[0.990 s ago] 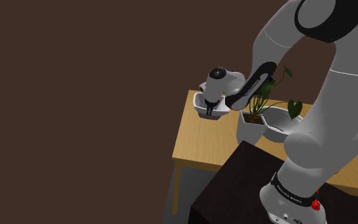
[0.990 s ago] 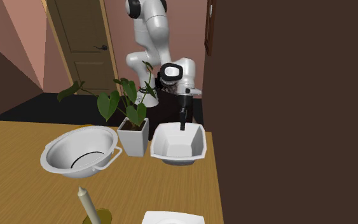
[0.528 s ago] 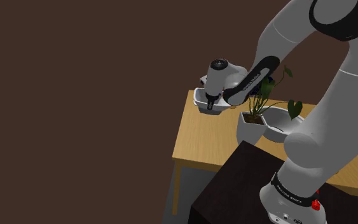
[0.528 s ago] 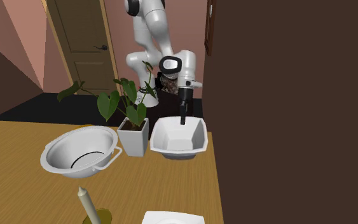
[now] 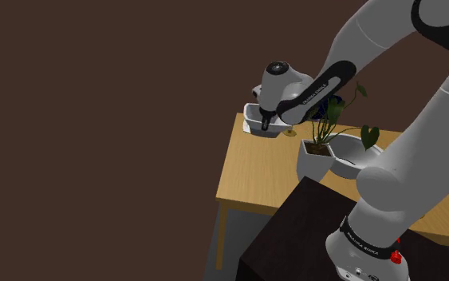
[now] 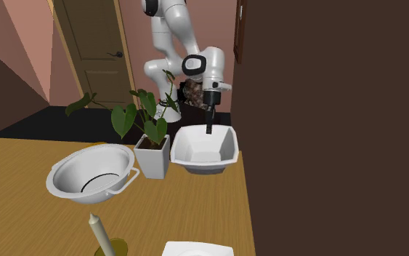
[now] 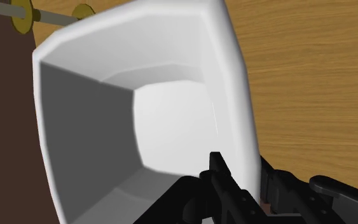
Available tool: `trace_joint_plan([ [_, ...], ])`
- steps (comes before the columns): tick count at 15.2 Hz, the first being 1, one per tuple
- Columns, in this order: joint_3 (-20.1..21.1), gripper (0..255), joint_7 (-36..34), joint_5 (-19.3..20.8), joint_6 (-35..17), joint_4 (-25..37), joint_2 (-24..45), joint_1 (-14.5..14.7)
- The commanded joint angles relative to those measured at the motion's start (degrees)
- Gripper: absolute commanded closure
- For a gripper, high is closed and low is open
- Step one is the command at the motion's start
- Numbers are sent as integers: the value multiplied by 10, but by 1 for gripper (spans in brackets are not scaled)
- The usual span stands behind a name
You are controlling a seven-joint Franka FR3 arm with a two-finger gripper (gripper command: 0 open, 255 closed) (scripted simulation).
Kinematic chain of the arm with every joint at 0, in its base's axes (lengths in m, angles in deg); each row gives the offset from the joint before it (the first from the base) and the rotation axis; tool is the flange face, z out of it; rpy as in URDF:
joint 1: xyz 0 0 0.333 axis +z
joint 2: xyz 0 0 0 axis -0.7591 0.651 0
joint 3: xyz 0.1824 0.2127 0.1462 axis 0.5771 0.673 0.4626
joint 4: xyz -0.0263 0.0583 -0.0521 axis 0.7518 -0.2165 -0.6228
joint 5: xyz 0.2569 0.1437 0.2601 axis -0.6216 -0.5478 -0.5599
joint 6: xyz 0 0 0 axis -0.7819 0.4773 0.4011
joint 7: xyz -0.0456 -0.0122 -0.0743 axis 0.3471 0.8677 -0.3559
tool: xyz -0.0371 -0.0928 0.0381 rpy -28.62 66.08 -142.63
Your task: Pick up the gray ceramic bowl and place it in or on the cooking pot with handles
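Centre-right in the 2nd exterior view, gripper (image 6: 209,129) is clamped on the white bowl's (image 6: 204,151) far rim (1 finger inside, 1 outside). Bowl is just right of potted plant (image 6: 152,156); white pot w/ handles (image 6: 70,176) lower left on wooden table (image 6: 21,225).

Dim flat render, soft shading, no glare

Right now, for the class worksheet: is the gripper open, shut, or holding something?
Gripper: shut on the rim of the white bowl, one finger inside the wall and one outside.
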Motion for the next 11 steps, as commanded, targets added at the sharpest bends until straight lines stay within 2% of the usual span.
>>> trace_joint_plan([
  [1, 0, 255, 26, -26, 10, 1, -15, 3],
  [5, -28, 255, 76, -38, -9, -44, -60, -14],
  [11, -100, 255, 177, -43, -49, -119, -130, -46],
])
